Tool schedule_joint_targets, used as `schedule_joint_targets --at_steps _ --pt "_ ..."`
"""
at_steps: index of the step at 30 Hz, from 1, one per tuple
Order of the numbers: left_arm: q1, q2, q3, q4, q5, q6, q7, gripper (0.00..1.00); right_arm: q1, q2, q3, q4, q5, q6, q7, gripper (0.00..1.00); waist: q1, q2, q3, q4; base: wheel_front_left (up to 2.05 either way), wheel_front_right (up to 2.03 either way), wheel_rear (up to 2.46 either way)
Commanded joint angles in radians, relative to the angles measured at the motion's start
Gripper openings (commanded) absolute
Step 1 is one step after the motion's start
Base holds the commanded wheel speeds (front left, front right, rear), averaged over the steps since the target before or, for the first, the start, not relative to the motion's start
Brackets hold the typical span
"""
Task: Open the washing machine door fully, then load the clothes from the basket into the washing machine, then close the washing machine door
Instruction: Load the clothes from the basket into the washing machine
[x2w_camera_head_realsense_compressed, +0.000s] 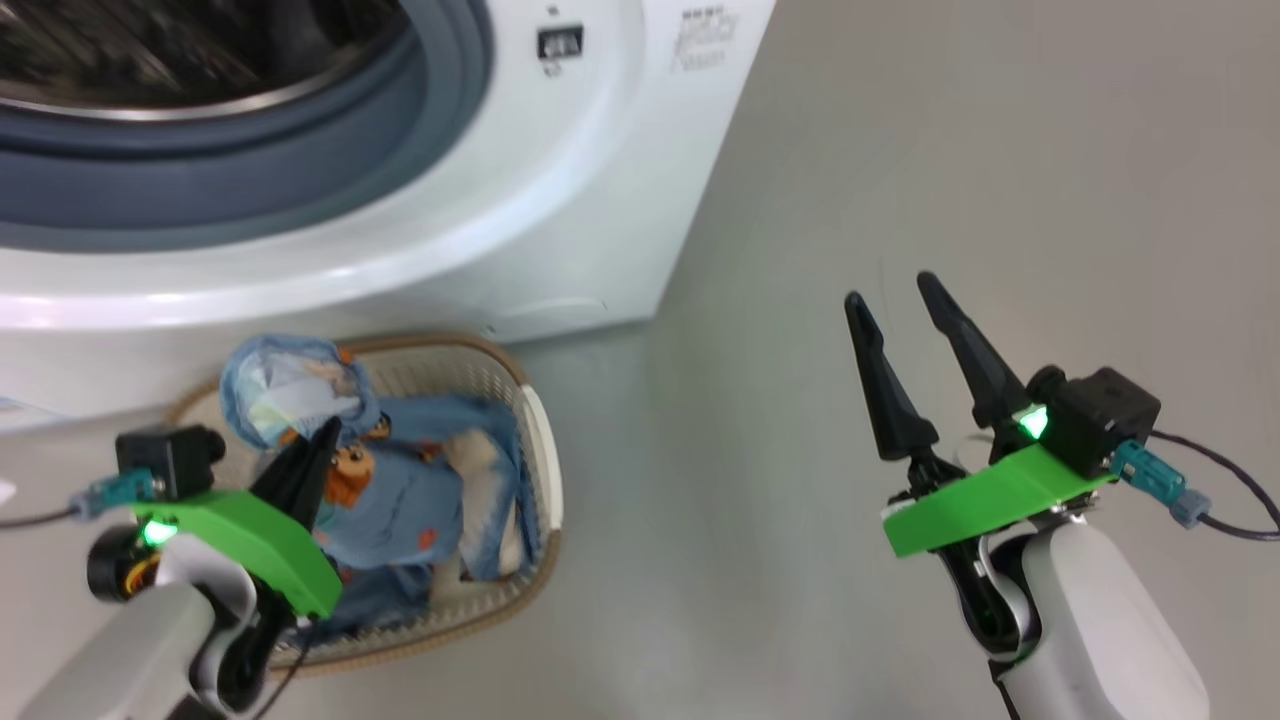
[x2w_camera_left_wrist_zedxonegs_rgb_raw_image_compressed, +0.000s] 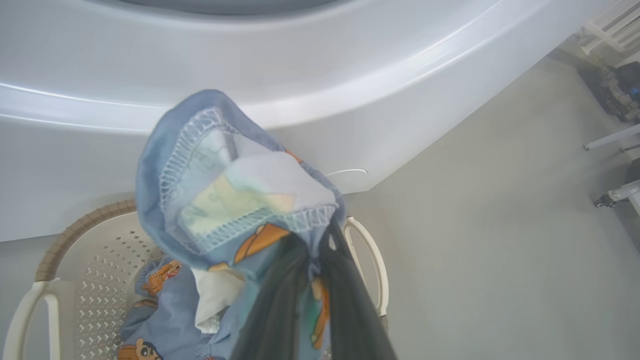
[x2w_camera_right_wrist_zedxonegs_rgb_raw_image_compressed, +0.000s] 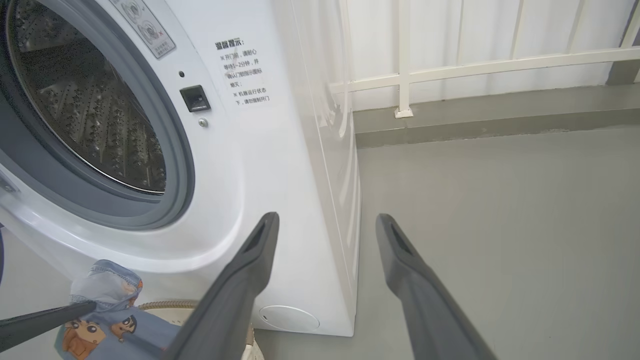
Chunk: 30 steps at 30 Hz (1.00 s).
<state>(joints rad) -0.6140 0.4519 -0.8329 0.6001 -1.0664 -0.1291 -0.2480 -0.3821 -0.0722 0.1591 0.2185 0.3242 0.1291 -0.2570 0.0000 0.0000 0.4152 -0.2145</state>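
Biggest first: the washing machine (x2w_camera_head_realsense_compressed: 560, 200), white, across the upper left of the head view, the mouth of its drum (x2w_camera_right_wrist_zedxonegs_rgb_raw_image_compressed: 90, 110) uncovered inside the grey gasket (x2w_camera_head_realsense_compressed: 250, 190) and seemingly ready for loading. To its right, grey floor (x2w_camera_head_realsense_compressed: 900, 150).

Next, on the floor just beside the machine's base: the basket (x2w_camera_head_realsense_compressed: 540, 470), cream with a brown rim. Inside it and partly lifted out, the clothes (x2w_camera_head_realsense_compressed: 400, 500): light blue fabric with orange cartoon faces and white lining, one bunched fold raised above the rim, the rest draped back down into the basket.

To be judged light, limp and hard to damage. No stiffness to push against, so likely to sag, trail and swing from any single pinch, and apt to drag a neighbouring piece along or catch on the basket rim or the gasket lip. Best taken at a thick gathered fold or seam, as here close under the stitched hem (x2w_camera_left_wrist_zedxonegs_rgb_raw_image_compressed: 190, 150), rather than at a thin single layer prone to slipping out. Worth lifting high enough to free the trailing part before carrying toward the drum.

Then the left fingers (x2w_camera_head_realsense_compressed: 300, 470): pressed together on the clothes, fabric bunched around the tips in the left wrist view. Arm reaching in from the lower left over the basket, tips aimed up toward the machine front.

Last, the right fingers (x2w_camera_head_realsense_compressed: 885, 390): parted, holding nothing, well apart from the basket over the floor at the right, pointing past the machine's right front corner in the right wrist view.
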Motion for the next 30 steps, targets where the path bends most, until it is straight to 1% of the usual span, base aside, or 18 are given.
schedule_joint_targets --at_steps 1,6,11,18,23,30 --pt "0.022 0.025 0.063 -0.030 0.022 -0.002 -0.014 0.00 0.027 -0.004 0.021 -0.017 0.010 0.002 -0.005 1.00 0.0000 0.0000 -0.104 0.058 0.00 0.00 0.00" --pt "0.125 -0.008 0.200 -0.105 0.103 0.001 -0.014 0.00 0.059 -0.023 0.022 -0.005 0.024 0.002 -0.005 1.00 0.0000 0.0000 -0.175 0.081 0.00 0.00 0.00" --pt "0.216 -0.035 0.326 -0.202 0.195 0.042 -0.014 0.00 0.094 -0.042 0.018 0.002 0.034 0.002 -0.005 1.00 0.0000 0.0000 -0.236 0.099 0.00 0.00 0.00" --pt "0.328 -0.058 0.466 -0.358 0.324 0.099 -0.014 0.00 0.124 -0.061 0.021 0.006 0.044 0.002 -0.005 1.00 0.0000 0.0000 -0.290 0.112 0.00 0.00 0.00" --pt "0.390 -0.080 0.543 -0.460 0.406 0.137 -0.014 0.00 0.137 -0.074 0.019 0.005 0.048 0.002 -0.005 1.00 0.0000 0.0000 -0.317 0.119 0.00 0.00 0.00" --pt "0.450 -0.112 0.593 -0.538 0.472 0.153 -0.014 0.00 0.148 -0.086 0.011 -0.001 0.053 0.002 -0.005 1.00 0.0000 0.0000 -0.345 0.121 0.00 0.00 0.00"
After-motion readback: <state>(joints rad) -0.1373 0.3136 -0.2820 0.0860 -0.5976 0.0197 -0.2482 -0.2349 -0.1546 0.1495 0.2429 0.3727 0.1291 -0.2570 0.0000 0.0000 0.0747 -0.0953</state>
